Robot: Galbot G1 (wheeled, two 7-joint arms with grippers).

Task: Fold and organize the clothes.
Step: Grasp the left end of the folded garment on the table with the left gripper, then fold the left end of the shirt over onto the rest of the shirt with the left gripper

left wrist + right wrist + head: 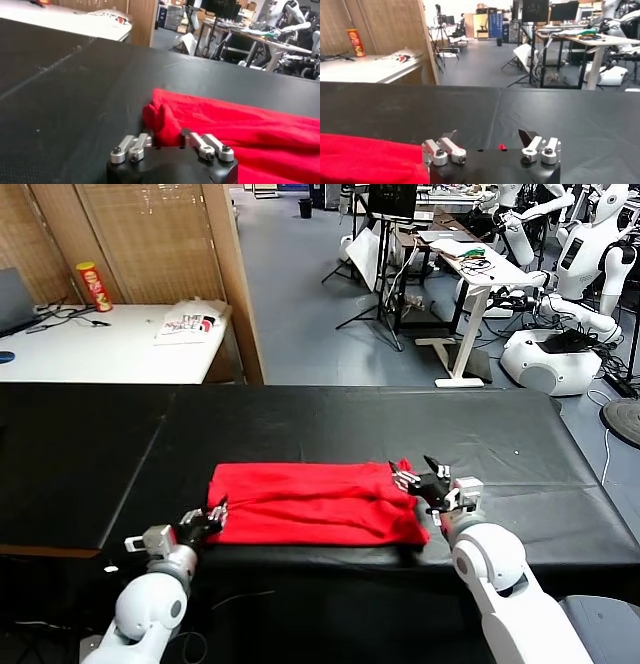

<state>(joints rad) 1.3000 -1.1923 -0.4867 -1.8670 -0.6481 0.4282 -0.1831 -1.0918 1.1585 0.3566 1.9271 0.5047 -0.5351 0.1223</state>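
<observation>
A black counter (300, 424) fills the foreground, with a white side table (110, 344) behind it on the left that carries a red and yellow snack can (95, 286), some cables and a printed paper (187, 324). Woven bamboo blinds (120, 239) in wooden frames stand behind that table, and a grey floor (300, 294) runs back into an open workshop. To the right are a white desk (480, 274) on a white leg, black tripod stands (380, 294), a dark monitor (392, 199) and several white robots (570, 294) parked along the far side.
</observation>
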